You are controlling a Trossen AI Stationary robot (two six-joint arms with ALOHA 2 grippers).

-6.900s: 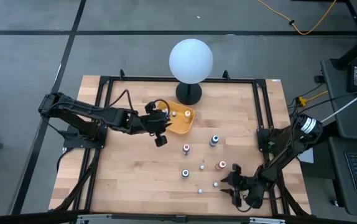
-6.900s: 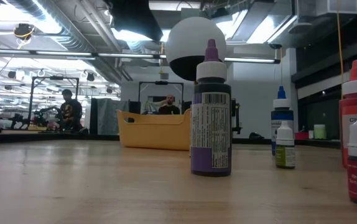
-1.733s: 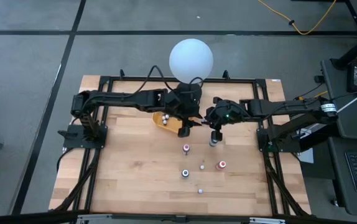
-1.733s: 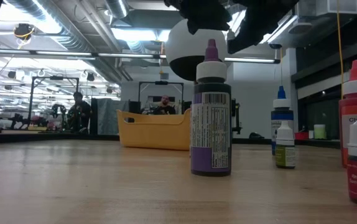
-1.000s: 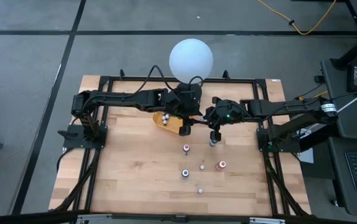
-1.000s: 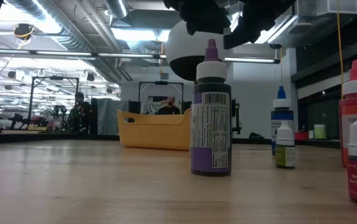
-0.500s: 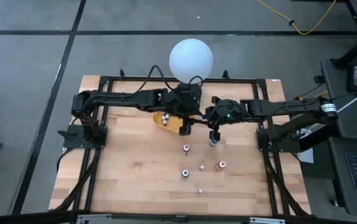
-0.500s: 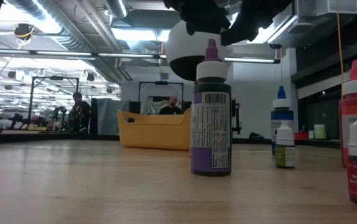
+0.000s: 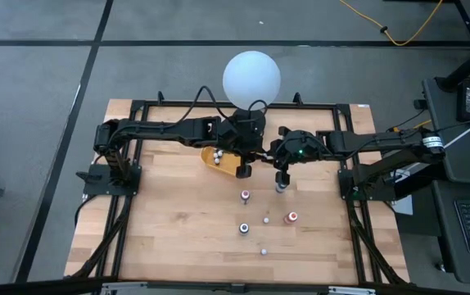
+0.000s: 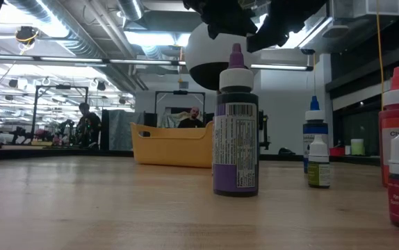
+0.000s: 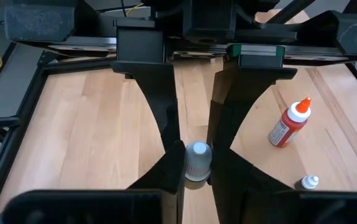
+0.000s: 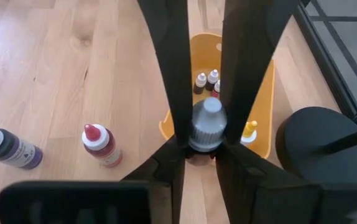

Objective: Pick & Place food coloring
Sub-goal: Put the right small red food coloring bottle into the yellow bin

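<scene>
Left gripper clenched on a grey-capped bottle, beside the yellow tray. Right gripper grasping the same grey-capped bottle above the tray edge. Some small bottles inside the tray; others, like the red-capped one, standing well apart on the wooden table.
</scene>
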